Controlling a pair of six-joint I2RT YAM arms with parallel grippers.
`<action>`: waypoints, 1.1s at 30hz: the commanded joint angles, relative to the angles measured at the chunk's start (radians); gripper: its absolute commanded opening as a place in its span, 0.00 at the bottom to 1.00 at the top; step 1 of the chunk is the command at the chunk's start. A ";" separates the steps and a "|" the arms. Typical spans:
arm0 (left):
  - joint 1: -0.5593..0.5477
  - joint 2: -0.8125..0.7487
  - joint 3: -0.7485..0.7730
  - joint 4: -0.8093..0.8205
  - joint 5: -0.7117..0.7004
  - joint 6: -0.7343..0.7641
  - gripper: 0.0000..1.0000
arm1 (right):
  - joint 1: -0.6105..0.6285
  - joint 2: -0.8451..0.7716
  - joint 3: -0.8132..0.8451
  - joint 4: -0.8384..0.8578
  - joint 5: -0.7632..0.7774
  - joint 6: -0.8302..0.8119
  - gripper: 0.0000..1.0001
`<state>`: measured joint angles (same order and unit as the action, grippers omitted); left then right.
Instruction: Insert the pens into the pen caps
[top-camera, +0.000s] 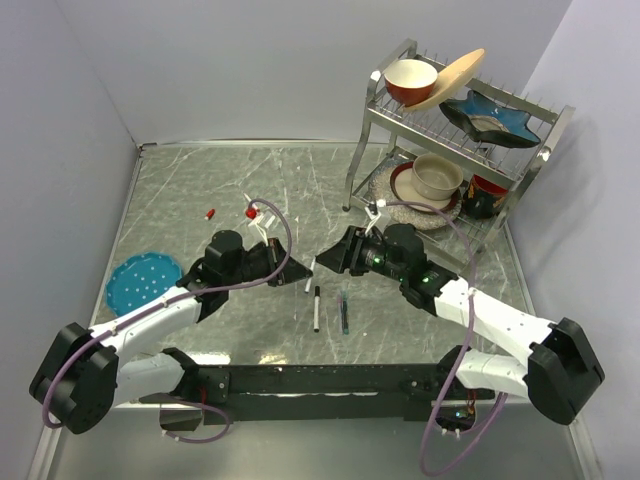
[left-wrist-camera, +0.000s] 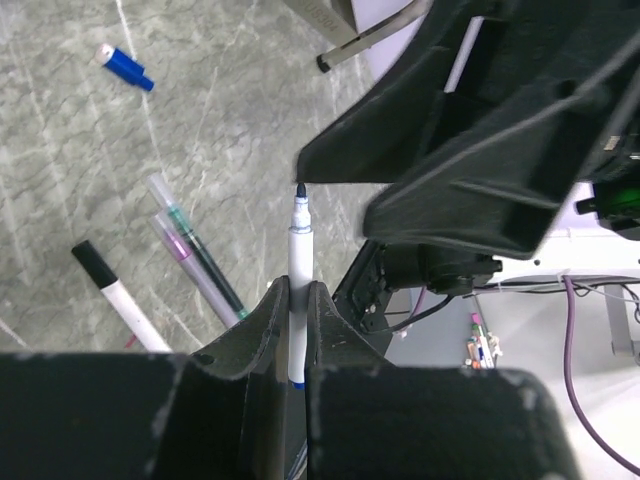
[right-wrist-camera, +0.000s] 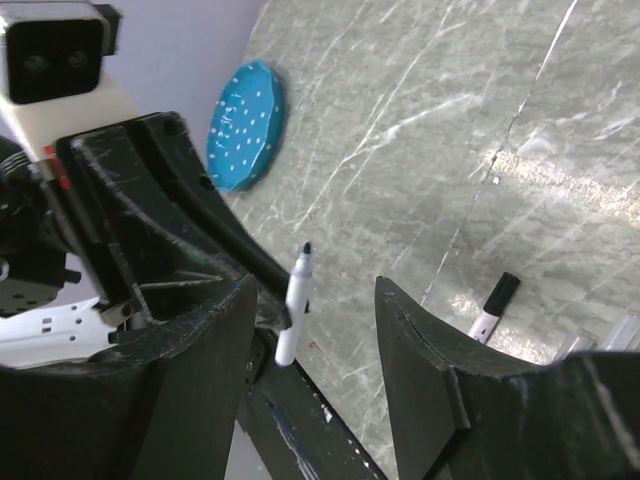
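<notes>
Grey marble-look table w/ white veins and glare streaks. Pale lilac walls at back and both sides. Dish rack stands far R, holding bowls, a plate and a blue star dish. Blue dotted plate lies near the L edge.

L gripper is clamped tight on the white pen at mid-barrel. The pen's dark tip points out toward the R gripper. R gripper's jaws stand apart w/ the pen tip between them, nearer the jaw on the L-arm side; can't tell if it touches. Both grippers meet over table centre and the pen is off the surface.

Just on the near side of them a black-ended pen and a teal pen lie approx parallel. L wrist view shows a clear/purple pen right alongside the teal one. Red cap is far L of centre, well apart from the pens. Blue cap lies alone on the marble beyond the loose pens.
</notes>
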<state>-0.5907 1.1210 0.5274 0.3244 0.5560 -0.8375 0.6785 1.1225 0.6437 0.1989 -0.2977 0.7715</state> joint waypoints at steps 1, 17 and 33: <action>-0.004 -0.021 0.011 0.076 0.032 -0.018 0.01 | 0.030 0.039 0.063 0.056 0.017 0.012 0.56; -0.006 -0.030 0.028 0.062 0.070 0.015 0.25 | 0.084 0.082 0.086 0.125 0.026 0.011 0.00; -0.006 -0.024 -0.003 0.099 0.105 0.005 0.20 | 0.092 0.040 0.086 0.135 0.049 0.034 0.00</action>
<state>-0.5926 1.1107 0.5274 0.3389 0.6247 -0.8318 0.7616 1.1950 0.6960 0.2916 -0.2726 0.8032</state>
